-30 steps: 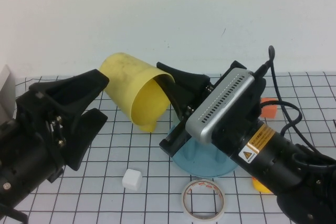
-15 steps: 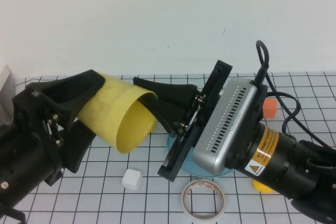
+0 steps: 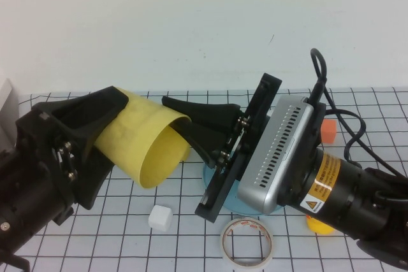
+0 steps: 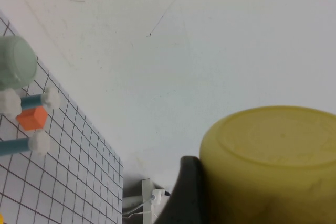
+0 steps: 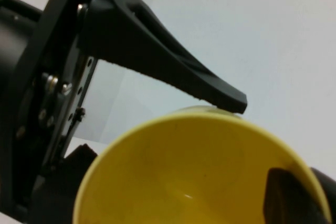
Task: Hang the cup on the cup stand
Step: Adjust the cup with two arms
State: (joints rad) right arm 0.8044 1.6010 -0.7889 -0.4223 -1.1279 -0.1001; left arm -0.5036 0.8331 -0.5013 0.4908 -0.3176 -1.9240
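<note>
The yellow cup (image 3: 143,141) hangs in the air on its side, mouth toward the right arm. My right gripper (image 3: 173,114) is shut on its rim, one finger inside the mouth and one outside, as the right wrist view shows at the cup (image 5: 184,177) and the gripper (image 5: 307,192). My left gripper (image 3: 118,128) straddles the cup's base end with its jaws wide. Its fingers (image 4: 184,192) lie against the cup (image 4: 273,166) wall. The cup stand (image 3: 242,206), a light-blue tray, sits on the table under the right arm, mostly hidden. Its pegs (image 4: 31,99) with white knobs show in the left wrist view.
A white cube (image 3: 160,218) and a tape roll (image 3: 247,241) lie near the front edge. An orange block (image 3: 327,130) sits behind the right arm, and a yellow-orange piece (image 3: 317,224) is well in front of it. A pale green cup (image 4: 16,69) sits on the stand.
A second ago the right gripper held the cup higher, clear of the left gripper. It swung the cup down and left between the left fingers. Little has moved in the last half second.
</note>
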